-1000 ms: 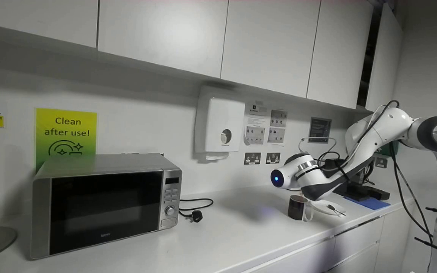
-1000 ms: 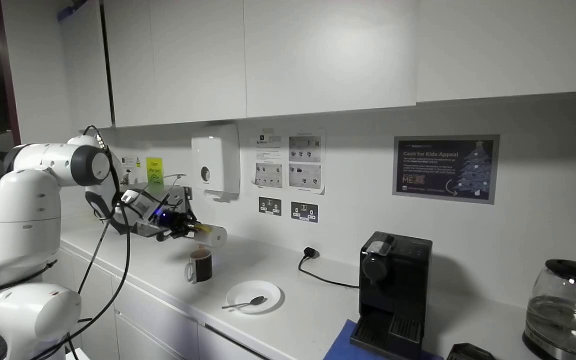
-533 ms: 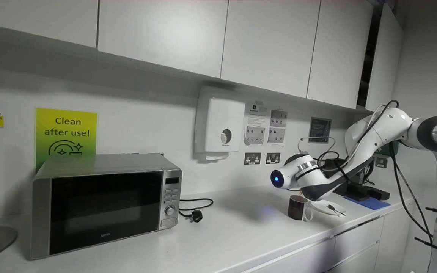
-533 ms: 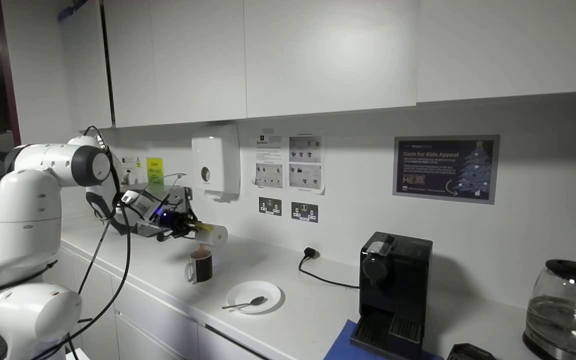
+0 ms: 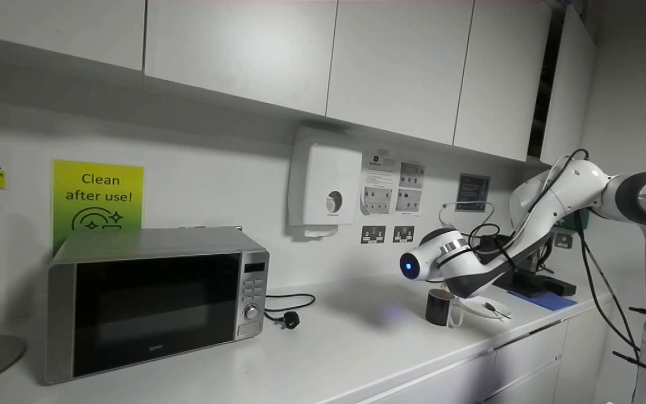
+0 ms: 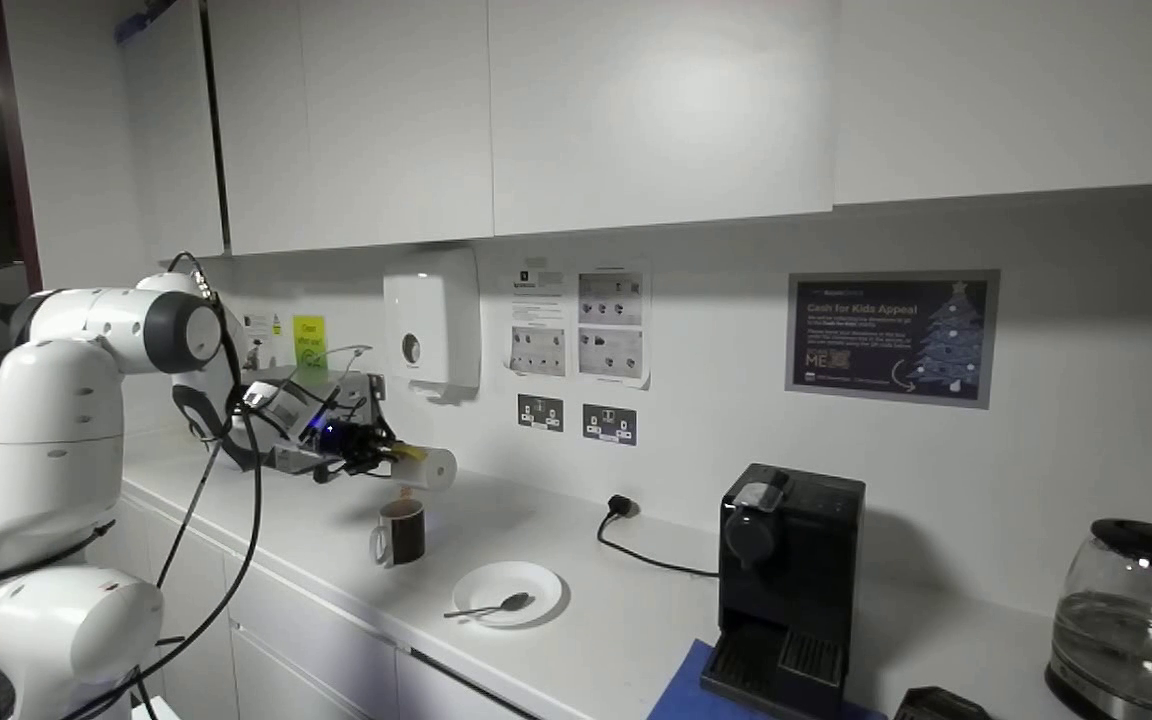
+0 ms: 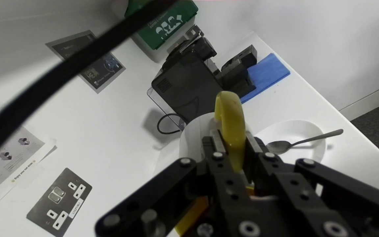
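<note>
My gripper is shut on the yellow handle of a white mug. The held mug lies tilted onto its side, and in an exterior view its round base faces away from the gripper. My gripper also shows there, dark against the microwave. Just below the held mug, a dark mug with a white handle stands upright on the counter; it shows in both exterior views. A small orange patch shows between the two mugs; I cannot tell exactly what it is.
A white plate with a spoon lies near the dark mug. A black coffee machine on a blue cloth and a glass pot stand beyond. A microwave stands on the counter. Cabinets hang above.
The held mug's base end has risen very slightly. The arm, the dark mug and the plate look the same.
</note>
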You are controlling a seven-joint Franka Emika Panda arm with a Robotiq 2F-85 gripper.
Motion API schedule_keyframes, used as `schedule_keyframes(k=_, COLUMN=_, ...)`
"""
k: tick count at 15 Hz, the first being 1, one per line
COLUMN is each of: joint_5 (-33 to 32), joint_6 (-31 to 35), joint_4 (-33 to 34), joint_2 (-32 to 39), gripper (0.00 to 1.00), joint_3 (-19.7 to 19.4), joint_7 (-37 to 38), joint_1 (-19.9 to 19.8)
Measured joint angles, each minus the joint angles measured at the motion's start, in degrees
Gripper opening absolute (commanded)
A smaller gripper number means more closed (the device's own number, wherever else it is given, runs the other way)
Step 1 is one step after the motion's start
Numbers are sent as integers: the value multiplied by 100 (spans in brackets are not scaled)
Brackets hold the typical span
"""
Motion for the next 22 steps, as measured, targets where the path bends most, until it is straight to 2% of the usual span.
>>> schedule_keyframes(k=22, joint_5=-312, joint_6=-232, joint_4=35, joint_2=116, gripper=4, joint_3=56, joint_7=-216, joint_1=28)
